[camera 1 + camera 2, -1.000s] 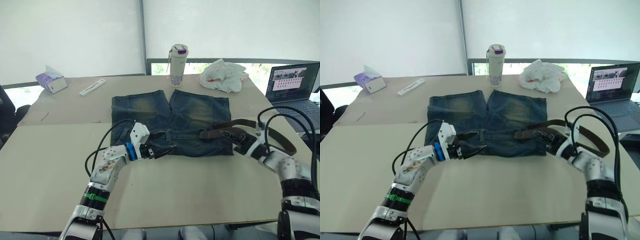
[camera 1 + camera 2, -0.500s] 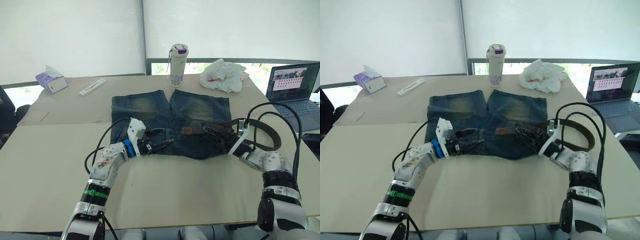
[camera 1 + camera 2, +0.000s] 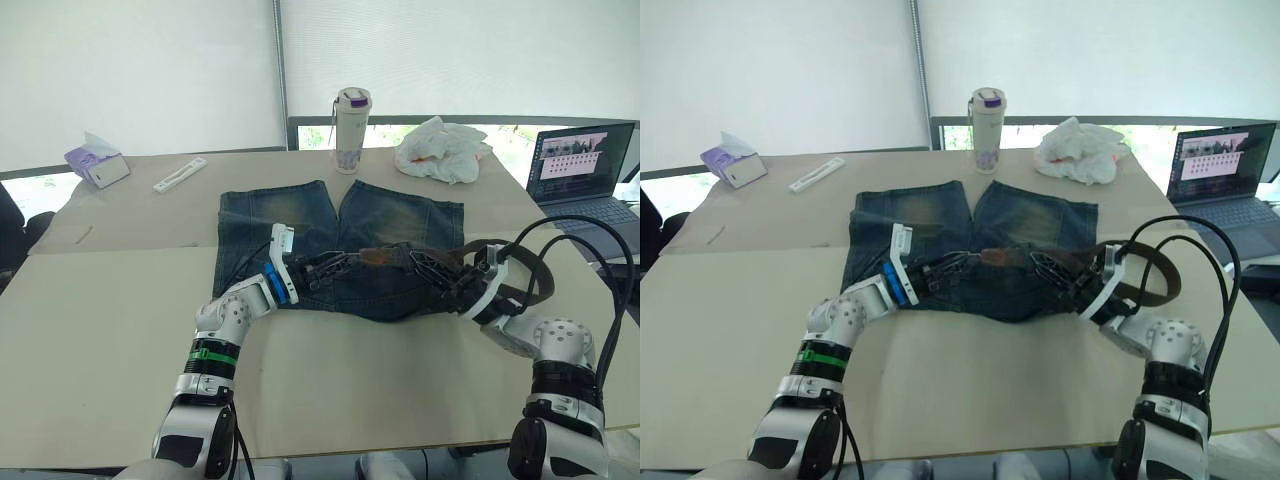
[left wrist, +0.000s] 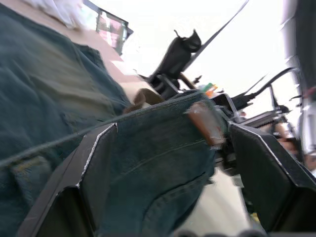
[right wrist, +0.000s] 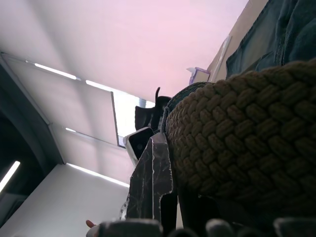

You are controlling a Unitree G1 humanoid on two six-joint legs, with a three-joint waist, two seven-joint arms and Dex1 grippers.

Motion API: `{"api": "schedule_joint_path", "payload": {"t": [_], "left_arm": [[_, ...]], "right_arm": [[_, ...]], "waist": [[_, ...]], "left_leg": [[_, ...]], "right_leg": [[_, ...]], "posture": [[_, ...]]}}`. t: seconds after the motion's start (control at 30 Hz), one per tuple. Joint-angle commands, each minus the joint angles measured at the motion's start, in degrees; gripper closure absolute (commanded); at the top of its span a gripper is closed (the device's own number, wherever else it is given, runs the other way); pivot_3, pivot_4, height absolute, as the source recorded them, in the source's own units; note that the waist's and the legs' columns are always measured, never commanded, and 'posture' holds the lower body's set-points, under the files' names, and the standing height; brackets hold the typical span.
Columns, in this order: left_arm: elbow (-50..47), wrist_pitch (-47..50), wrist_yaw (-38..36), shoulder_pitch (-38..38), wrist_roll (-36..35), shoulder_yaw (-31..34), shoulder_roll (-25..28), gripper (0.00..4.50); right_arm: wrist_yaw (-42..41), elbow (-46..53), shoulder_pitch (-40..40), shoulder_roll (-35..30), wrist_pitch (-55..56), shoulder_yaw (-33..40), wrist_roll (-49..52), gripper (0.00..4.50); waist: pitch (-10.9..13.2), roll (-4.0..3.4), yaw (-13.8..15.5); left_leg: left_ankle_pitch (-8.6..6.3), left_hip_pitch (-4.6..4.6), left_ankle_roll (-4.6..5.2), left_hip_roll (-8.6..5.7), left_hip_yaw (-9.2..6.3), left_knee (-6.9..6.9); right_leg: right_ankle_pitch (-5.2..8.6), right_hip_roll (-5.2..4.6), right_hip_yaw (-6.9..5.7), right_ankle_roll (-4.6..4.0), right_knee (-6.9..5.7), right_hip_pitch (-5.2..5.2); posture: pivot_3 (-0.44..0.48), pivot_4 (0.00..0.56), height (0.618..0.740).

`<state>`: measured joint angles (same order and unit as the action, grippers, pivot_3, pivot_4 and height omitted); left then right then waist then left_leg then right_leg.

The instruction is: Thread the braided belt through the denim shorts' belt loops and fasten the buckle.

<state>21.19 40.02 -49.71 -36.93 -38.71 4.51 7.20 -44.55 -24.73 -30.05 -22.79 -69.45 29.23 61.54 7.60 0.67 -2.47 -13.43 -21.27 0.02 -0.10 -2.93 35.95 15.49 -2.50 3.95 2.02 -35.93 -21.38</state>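
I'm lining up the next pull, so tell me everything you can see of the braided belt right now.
The braided belt is a dark brown woven strap. Its brown tip lies across the waistband of the denim shorts, near the left gripper. Toward the robot's right it loops off the shorts onto the table. The right gripper is shut on it. I can't make out the buckle.
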Motion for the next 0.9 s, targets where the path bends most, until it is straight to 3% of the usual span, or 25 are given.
{"api": "schedule_joint_path", "payload": {"t": [0.03,0.37,0.47,0.63,0.7,0.9], "left_arm": [[-1.73,1.32,-1.21,-1.11,-1.46,-0.12,-1.02,0.71],[-0.99,1.65,1.65,-1.09,-1.91,1.39,-5.03,0.71],[-0.28,1.41,3.15,-1.56,-2.15,2.44,-6.00,1.93],[-0.74,0.88,3.68,-1.32,-1.24,1.92,-6.75,4.43],[-1.06,0.72,3.79,-1.00,-1.00,1.66,-6.91,4.47],[0.42,-2.58,6.42,-1.20,1.22,2.13,-7.41,4.50]], "right_arm": [[-0.35,3.10,-0.16,-0.09,-0.01,0.86,1.94,4.50],[-0.49,3.87,0.15,-0.05,0.89,-0.87,0.40,4.50],[-0.67,3.84,0.33,-0.31,1.31,-1.53,-0.03,4.50],[-0.55,3.94,0.60,-0.30,2.64,-1.91,-0.84,4.50],[-1.06,4.76,1.19,-0.33,4.48,-2.33,-2.05,4.50],[-3.45,14.51,7.50,-3.98,12.31,-6.35,-8.45,2.52]], "waist": [[0.00,0.00,0.03],[0.00,0.00,0.05],[0.00,0.01,0.05],[0.01,0.01,0.08],[0.01,0.01,0.08],[0.00,0.00,0.33]], "left_leg": [[0.00,0.01,0.00,0.00,0.00,0.00],[0.00,-0.01,0.00,-0.01,0.02,0.00],[0.00,0.00,0.00,0.00,0.02,0.00],[0.00,-0.01,0.00,-0.02,0.02,0.00],[0.00,-0.01,0.00,-0.02,0.02,0.01],[0.00,-0.03,-0.01,-0.03,0.02,0.01]], "right_leg": [[0.00,0.00,0.00,0.00,0.00,0.00],[0.00,0.00,0.01,0.01,0.02,0.00],[0.01,0.00,0.01,0.01,0.02,0.00],[0.01,0.00,0.01,0.02,0.02,0.00],[0.01,-0.01,0.01,0.02,0.02,0.00],[0.22,-0.01,0.01,0.37,0.04,0.00]], "posture": [[0.000,0.150,0.740],[0.000,0.150,0.740],[0.000,0.150,0.740],[0.000,0.150,0.740],[0.000,0.150,0.740],[0.000,0.150,0.740]]}}
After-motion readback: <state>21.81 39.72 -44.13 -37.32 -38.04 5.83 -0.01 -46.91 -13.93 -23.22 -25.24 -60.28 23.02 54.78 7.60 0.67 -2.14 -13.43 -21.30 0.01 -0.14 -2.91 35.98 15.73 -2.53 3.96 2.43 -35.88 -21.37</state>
